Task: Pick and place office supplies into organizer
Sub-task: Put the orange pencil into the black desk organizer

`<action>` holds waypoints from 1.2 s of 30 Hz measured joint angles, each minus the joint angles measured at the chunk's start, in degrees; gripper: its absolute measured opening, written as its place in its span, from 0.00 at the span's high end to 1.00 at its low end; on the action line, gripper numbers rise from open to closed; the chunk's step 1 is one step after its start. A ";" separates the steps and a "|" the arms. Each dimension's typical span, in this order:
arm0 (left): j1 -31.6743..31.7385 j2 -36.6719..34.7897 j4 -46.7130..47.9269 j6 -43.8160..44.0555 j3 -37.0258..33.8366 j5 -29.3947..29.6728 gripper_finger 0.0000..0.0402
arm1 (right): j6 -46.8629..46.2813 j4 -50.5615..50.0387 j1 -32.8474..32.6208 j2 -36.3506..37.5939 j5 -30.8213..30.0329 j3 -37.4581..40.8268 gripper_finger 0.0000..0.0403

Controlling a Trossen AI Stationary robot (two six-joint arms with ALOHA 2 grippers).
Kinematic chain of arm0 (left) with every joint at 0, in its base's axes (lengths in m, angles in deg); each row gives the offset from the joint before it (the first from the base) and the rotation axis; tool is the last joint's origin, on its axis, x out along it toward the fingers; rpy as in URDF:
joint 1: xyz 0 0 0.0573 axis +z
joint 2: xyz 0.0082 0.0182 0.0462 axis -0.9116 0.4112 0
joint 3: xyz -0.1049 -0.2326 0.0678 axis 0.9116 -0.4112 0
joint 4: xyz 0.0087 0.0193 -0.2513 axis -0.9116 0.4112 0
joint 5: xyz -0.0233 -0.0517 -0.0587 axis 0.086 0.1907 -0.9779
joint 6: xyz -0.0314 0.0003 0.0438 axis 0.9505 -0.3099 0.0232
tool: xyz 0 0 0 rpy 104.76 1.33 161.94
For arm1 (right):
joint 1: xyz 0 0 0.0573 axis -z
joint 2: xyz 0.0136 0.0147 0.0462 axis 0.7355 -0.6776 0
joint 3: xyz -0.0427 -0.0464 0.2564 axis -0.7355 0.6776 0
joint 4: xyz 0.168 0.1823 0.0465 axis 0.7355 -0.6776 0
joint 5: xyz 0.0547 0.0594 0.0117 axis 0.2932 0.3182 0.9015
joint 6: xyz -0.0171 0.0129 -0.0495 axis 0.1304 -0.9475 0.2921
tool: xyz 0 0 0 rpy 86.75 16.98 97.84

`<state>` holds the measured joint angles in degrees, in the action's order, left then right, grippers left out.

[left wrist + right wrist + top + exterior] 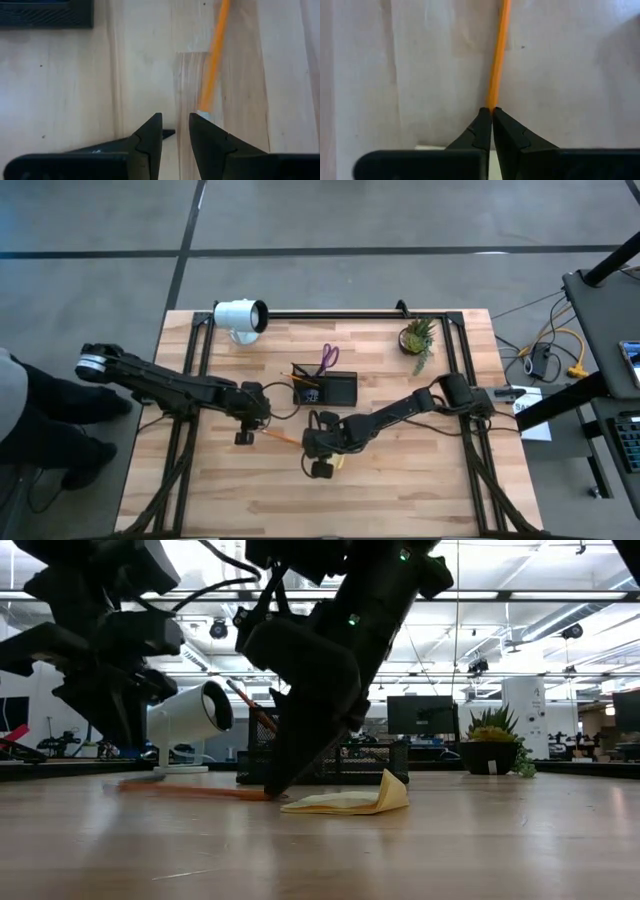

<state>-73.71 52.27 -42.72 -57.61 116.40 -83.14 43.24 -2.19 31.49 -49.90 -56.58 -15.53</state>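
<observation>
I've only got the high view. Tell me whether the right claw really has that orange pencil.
Observer: The right wrist view shows the right claw shut on one end of the orange pencil.
Operator: Now report the left claw.
Observer: The left wrist view shows the left claw open, the pencil's other end just outside its gap.
Operator: Check the sticky pad.
Observer: The low view shows the yellow sticky pad lying beside the right claw, one corner curled up.

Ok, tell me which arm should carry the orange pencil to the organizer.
Right. The right gripper is already shut on the orange pencil lying on the table. The left gripper is open beside the pencil's other end, gripping nothing. The organizer is just beyond both.
</observation>
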 joint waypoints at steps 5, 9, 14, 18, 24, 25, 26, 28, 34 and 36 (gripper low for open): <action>0.00 1.06 -1.87 0.06 0.00 -0.51 0.80 | 0.00 -0.01 0.02 -0.31 1.35 -0.06 0.98; 0.00 1.05 -2.20 0.05 0.00 -0.70 0.80 | 0.06 0.04 0.07 -0.31 1.33 0.21 0.98; 0.00 -2.44 -0.53 0.04 0.00 -1.50 0.80 | 0.10 0.08 0.11 -0.39 1.14 0.45 0.98; 0.00 -6.26 -0.29 -0.01 0.50 -1.99 0.80 | 0.22 -0.04 0.11 -0.41 0.09 0.48 0.98; -0.63 -7.20 0.54 -0.43 0.22 -8.45 0.76 | 0.24 -0.15 0.25 -0.41 0.06 0.50 0.98; -0.84 -6.79 0.73 -0.48 0.20 -8.12 0.74 | 0.24 -0.14 0.26 -0.41 0.06 0.50 0.98; -1.01 -6.23 0.84 -0.51 0.20 -7.61 0.73 | 0.24 -0.14 0.26 -0.41 0.04 0.50 0.98; -1.11 -4.86 0.81 -0.47 0.20 -7.20 0.70 | 0.24 -0.14 0.26 -0.42 0.02 0.48 0.98; -1.14 -0.90 0.73 -1.71 0.48 -5.52 0.64 | 0.15 -0.05 0.26 -0.45 -0.05 0.48 0.98; -1.14 0.34 0.77 -2.06 0.48 -5.52 0.64 | 0.19 -0.05 0.26 -0.46 -0.07 0.48 0.98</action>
<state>-74.85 52.61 -41.95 -59.67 116.88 -88.66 43.44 -2.23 31.75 -50.36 -56.65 -15.05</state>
